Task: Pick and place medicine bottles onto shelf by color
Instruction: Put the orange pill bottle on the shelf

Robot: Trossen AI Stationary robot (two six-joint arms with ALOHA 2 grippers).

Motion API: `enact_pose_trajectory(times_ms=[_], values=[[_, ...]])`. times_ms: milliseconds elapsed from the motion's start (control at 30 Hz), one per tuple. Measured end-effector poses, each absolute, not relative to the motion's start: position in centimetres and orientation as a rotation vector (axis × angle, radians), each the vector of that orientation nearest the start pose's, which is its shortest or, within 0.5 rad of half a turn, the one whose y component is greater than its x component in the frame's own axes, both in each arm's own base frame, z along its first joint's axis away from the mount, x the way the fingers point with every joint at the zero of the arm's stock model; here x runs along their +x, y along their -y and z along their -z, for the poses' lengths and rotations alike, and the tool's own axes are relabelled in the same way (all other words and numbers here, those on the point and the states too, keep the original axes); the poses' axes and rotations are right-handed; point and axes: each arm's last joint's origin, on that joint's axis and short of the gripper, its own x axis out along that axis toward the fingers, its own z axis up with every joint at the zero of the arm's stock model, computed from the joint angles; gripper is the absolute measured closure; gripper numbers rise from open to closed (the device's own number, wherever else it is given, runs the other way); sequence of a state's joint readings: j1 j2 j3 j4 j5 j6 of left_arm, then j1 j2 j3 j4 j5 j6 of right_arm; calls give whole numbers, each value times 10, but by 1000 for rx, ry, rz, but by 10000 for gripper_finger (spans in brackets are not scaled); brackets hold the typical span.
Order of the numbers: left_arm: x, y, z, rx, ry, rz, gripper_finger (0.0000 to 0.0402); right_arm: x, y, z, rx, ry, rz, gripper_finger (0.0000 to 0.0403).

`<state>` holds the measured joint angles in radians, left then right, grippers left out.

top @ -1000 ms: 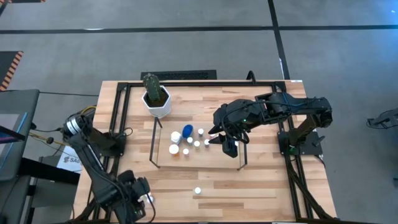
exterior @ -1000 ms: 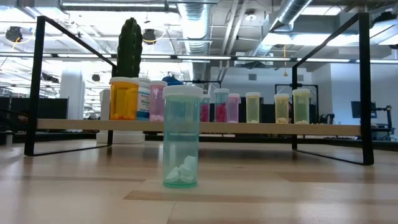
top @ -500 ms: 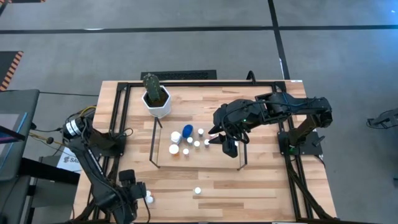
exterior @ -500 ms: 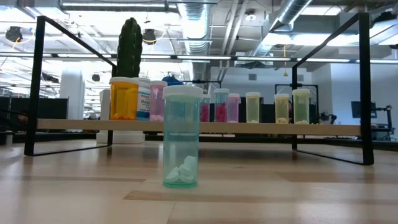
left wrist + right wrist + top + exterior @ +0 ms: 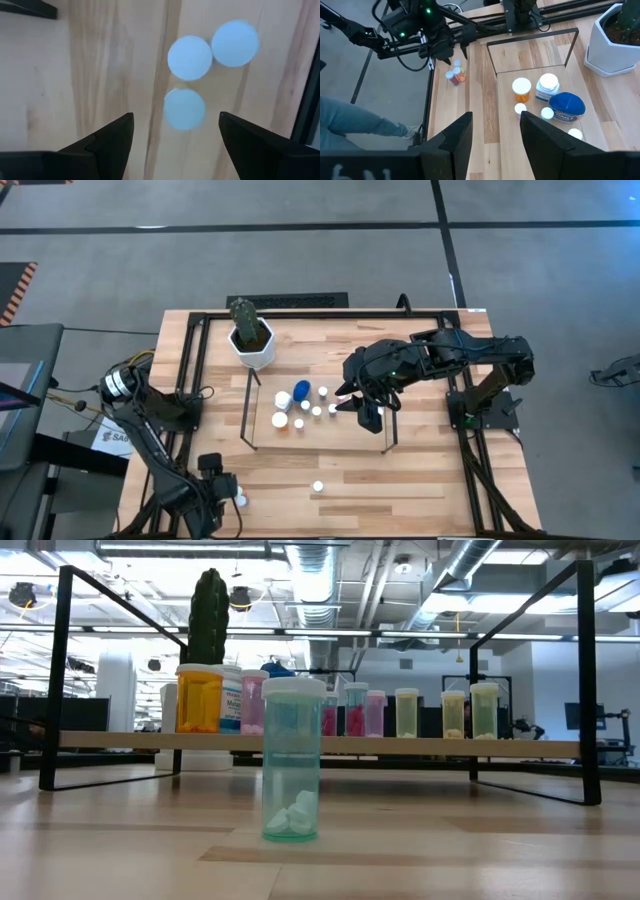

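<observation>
Bottles (image 5: 301, 406) stand in a loose cluster on the shelf (image 5: 345, 435), which sits mid-table between its two dark end frames; from above they show only as small white caps plus one larger blue cap (image 5: 301, 390). The low view gives what the overhead camera cannot: the bodies, lined up along the shelf edge, with an orange one (image 5: 198, 698) at the left, then a white-labelled one, pink ones toward the middle and yellowish ones (image 5: 484, 709) at the right. In front of the shelf a single teal bottle (image 5: 292, 760) stands upright on the table (image 5: 420, 490) with white pills at its bottom; overhead it is just a white cap (image 5: 317, 487) near the front edge.

The left gripper (image 5: 222, 498) hangs over the near left corner of the table, above a small group of bottles there. Its wrist camera looks straight down on three pale round caps (image 5: 189, 57), two touching and one just beside them, with the dark fingers (image 5: 105, 142) spread apart on either side and holding nothing. The right wrist view catches the same group from across the table as tiny bottles (image 5: 455, 75), at least one of them orange, something the downward look hides.

The right gripper (image 5: 365, 416) hovers over the right end of the shelf, its jaws apart and empty. A cactus in a white pot (image 5: 252, 340) stands beyond the shelf's far left corner. A person's leg in jeans (image 5: 355, 122) shows on the floor beside the table in the right wrist view only.
</observation>
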<state>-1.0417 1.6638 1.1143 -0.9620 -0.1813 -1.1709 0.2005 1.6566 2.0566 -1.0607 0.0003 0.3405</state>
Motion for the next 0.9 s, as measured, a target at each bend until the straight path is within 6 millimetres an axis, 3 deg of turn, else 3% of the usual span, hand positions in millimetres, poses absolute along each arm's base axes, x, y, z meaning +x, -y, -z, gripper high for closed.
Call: enact_pose_trajectory(times_ms=[233,733,900], values=[[149,243,-184,-55,-1359,-149,122,315,-64,-458,261,-683,-78,217],[155,246,-184,-43,-1333,-84,124,315,-64,-458,261,-684,-78,217],[158,243,-184,-44,-1340,-85,154,315,-64,-458,261,-683,-78,217]])
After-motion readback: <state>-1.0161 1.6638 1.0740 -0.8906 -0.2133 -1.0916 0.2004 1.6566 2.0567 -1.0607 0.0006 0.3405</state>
